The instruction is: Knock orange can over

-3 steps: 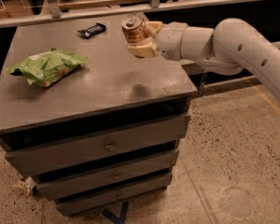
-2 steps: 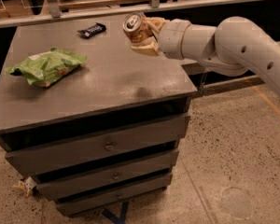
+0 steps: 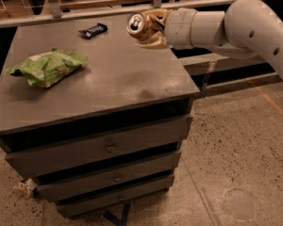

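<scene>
Camera view, one entry: gripper [image 3: 145, 28] at the far right edge of the cabinet top [image 3: 108, 84], fingers [image 3: 152, 41] pinching the orange can [image 3: 137, 23]. I judge this hold is meant to tip it. The can is tilted, long axis near horizontal, silver top facing left toward the camera.

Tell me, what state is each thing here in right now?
orange can: tipped over, silver top facing the camera, gripped.
gripper: over the far right of the cabinet top, jaws shut on the can.
green chip bag: lying flat on the left.
black wrapper: lying flat near the back edge.
drawers: all three shut.
</scene>
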`<state>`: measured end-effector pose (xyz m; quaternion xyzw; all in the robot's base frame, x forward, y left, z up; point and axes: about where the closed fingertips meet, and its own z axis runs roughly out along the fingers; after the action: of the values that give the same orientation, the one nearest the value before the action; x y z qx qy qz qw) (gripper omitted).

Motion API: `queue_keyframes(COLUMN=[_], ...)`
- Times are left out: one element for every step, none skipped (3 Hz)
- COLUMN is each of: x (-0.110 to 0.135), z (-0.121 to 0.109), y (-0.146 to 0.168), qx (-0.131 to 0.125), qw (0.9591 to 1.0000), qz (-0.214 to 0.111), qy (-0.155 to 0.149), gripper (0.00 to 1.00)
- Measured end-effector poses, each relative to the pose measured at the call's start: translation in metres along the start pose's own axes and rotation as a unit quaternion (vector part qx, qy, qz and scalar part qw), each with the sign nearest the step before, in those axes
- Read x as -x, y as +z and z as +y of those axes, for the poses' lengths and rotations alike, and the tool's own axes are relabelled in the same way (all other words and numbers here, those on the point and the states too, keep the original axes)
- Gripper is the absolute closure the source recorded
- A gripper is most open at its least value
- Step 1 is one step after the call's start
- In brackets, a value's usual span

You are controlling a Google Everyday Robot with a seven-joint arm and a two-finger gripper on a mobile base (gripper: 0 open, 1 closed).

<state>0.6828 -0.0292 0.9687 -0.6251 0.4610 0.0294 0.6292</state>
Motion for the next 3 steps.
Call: queue_keyframes(x=[-0.001, 0.007, 0.022], z=[-0.003, 0.015, 0.042], y=[0.002, -0.001, -0.01], qx=[0.058, 0.121, 0.16], qw=[0.9976, 0.9889, 0.9762], qz=[-0.007, -0.043, -0.083], qy=[-0.037, -0.074, -0.12], gripper=[1.0, 1.0, 1.0])
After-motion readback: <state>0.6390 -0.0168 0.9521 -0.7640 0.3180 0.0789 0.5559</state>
